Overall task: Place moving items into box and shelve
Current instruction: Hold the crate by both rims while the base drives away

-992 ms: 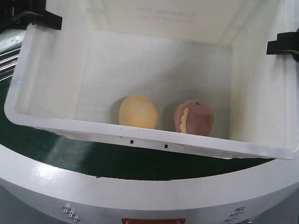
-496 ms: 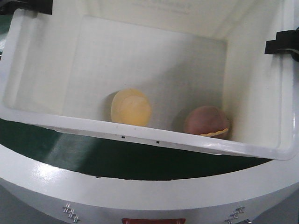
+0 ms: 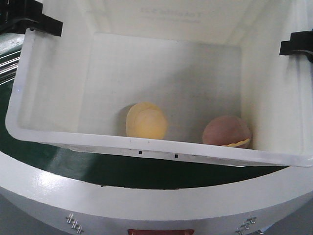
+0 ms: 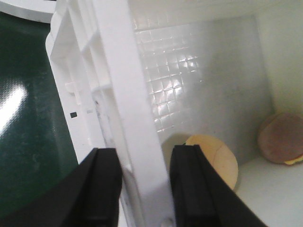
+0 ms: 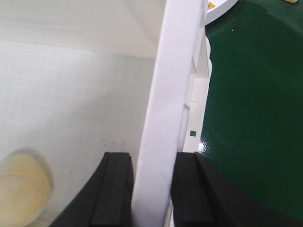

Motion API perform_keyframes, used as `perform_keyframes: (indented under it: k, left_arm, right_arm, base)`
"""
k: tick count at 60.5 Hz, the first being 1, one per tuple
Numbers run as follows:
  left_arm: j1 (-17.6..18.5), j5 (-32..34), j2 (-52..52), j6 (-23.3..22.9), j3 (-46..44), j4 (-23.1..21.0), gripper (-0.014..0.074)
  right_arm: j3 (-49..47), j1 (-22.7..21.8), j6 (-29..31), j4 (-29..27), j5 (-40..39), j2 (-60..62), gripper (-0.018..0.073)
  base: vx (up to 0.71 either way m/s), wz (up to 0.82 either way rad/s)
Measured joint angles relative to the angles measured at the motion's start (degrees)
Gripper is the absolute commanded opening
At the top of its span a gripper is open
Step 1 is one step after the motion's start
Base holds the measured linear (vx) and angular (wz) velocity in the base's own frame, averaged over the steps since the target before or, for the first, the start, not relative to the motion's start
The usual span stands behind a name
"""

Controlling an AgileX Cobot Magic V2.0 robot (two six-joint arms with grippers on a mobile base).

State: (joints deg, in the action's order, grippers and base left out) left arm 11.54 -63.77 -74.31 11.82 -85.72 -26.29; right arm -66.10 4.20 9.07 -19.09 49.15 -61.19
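The box [image 3: 161, 149] is a large white crate filling the front view, gripped at both side walls. Both moving items lie on its floor near the front wall: a cream-yellow ball [image 3: 146, 121] and a pinkish-brown ball [image 3: 227, 132] with cream trim at its lower edge. My left gripper [image 3: 44, 22] is shut on the box's left rim [image 4: 118, 71], one finger inside and one outside [image 4: 144, 189]. My right gripper [image 3: 296, 46] clamps the right rim [image 5: 177, 71] in the same way [image 5: 152, 189]. The left wrist view shows the cream ball [image 4: 220, 158] and pinkish ball [image 4: 281, 144].
A dark green surface [image 3: 122, 171] lies under the box, and it also shows beside the box's right wall [image 5: 255, 94]. The robot's white curved front [image 3: 146, 200] runs along the bottom of the front view. A white rounded edge [image 5: 218, 7] sits beyond the box.
The box swung left and back between the grippers. The pinkish-brown ball rolled right toward the near right corner, its cream trim turning downward. The cream-yellow ball barely shifted.
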Motion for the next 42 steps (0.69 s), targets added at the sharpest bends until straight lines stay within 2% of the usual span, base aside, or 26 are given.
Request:
perform_keyframes:
  k: [42]
  left_arm:
    - [0.0, -1.8, 0.0, 0.0, 0.0, 0.8, -0.0006]
  right_arm:
    - [0.0, 0.0, 0.0, -0.8, 0.0, 0.0, -0.0006]
  base:
    - [0.00, 0.00]
